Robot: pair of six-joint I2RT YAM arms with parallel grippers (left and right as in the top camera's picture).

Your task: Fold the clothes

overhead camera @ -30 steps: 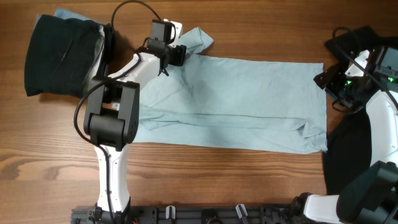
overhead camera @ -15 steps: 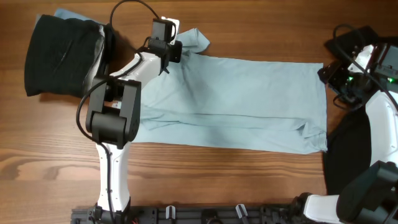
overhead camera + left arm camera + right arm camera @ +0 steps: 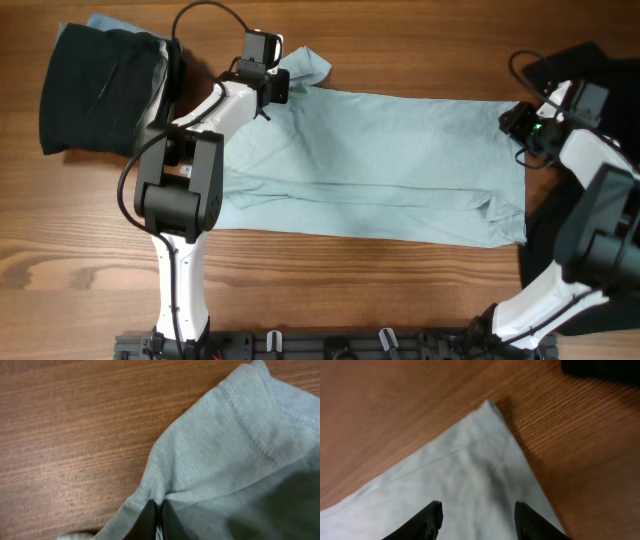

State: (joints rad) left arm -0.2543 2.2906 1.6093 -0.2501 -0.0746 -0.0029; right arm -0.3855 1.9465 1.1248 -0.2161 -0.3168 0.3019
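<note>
The T-shirt (image 3: pixel 470 475) corner lies beneath the parted right claw (image 3: pixel 477 512).

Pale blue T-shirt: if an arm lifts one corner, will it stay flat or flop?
Probably floppy: the pale blue T-shirt lies flat with soft wrinkles and puckers where the left gripper pinches its sleeve, so it would likely sag and drape. It looks thin, so likely light. Pushed, it would probably bunch rather than slide across the wooden table.

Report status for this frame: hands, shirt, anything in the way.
Left hand shut on the T-shirt sleeve. Right hand open over its opposite corner. T-shirt lies flat. Black garments beside both ends.
</note>
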